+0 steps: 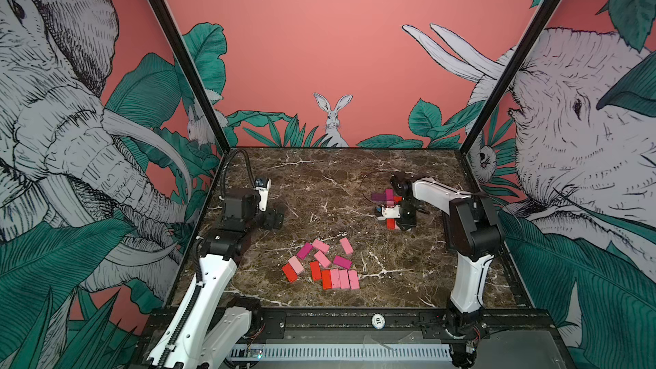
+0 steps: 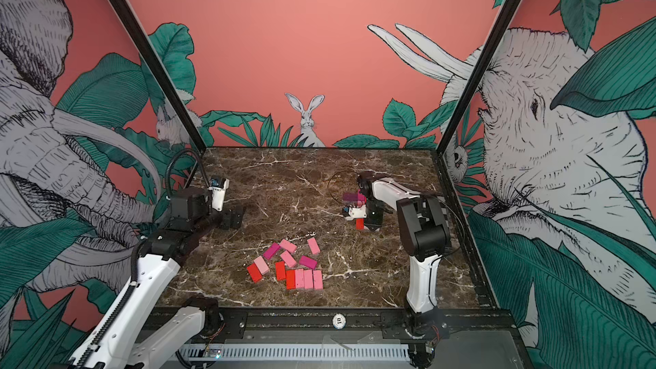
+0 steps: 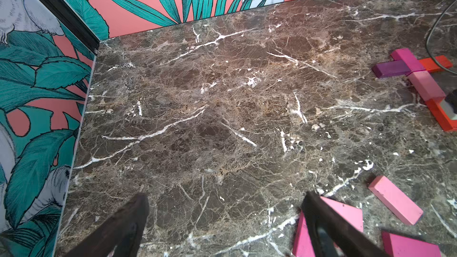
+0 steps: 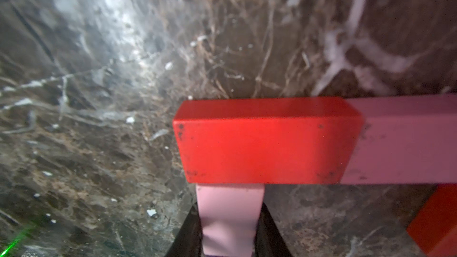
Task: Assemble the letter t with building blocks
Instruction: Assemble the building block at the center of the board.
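A marbled table [image 1: 319, 179] was enclosed by jungle-print walls [image 1: 319, 47]. Beyond the loose blocks [image 1: 321, 264], a pale pink block [image 4: 230, 231] was clenched by the right pincer [image 4: 230, 207]; the left pincer [image 3: 226, 195] was spread.

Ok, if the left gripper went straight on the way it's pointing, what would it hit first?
Probably just the bare marble table. The left gripper has open jaws angled down at it, with no block between them or ahead; the pink blocks lie off to one side.

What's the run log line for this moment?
stage: t partly built | right gripper: shut on pale pink block beside red block | left gripper: open, empty | loose blocks: clustered
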